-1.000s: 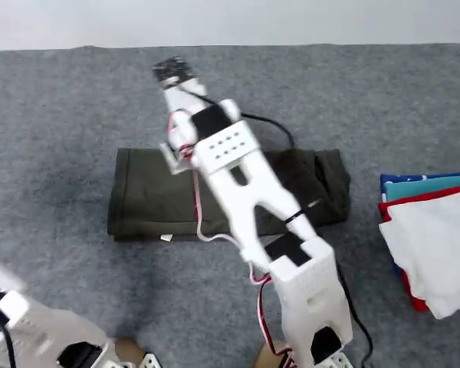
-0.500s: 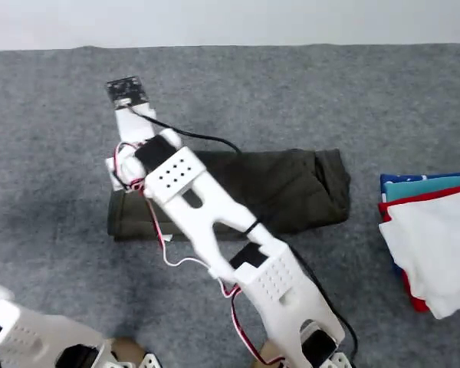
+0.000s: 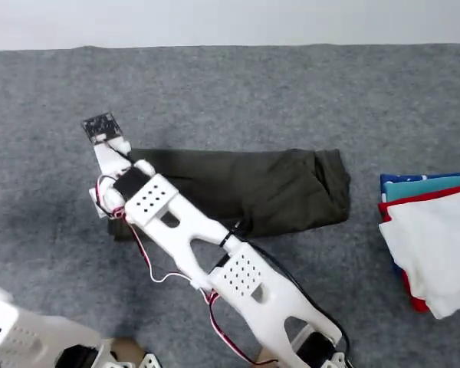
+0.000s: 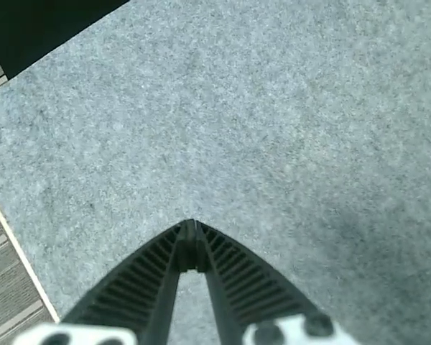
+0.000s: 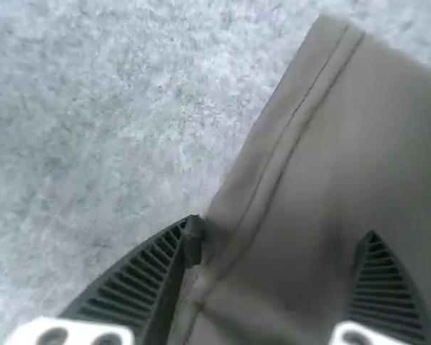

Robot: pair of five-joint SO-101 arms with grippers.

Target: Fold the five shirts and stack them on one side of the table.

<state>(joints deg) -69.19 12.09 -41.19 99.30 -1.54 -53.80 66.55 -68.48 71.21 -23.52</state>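
A dark olive shirt lies folded into a long band at the middle of the grey mat. My right arm stretches across it to its left end. In the right wrist view the right gripper is open, low over the shirt, with one finger at the hemmed edge and the other over the cloth. A stack of folded shirts, white on top of red, teal and blue, sits at the right edge. My left gripper is shut and holds nothing above bare mat; its arm rests at the near left corner.
Grey mat covers the table, with open room behind the olive shirt and to its left. In the left wrist view the mat's edge and a wooden floor show beside the left gripper.
My right arm has swung leftward over the olive shirt, from behind its middle to its left end, and come down lower. The shirt and the stack have not moved.
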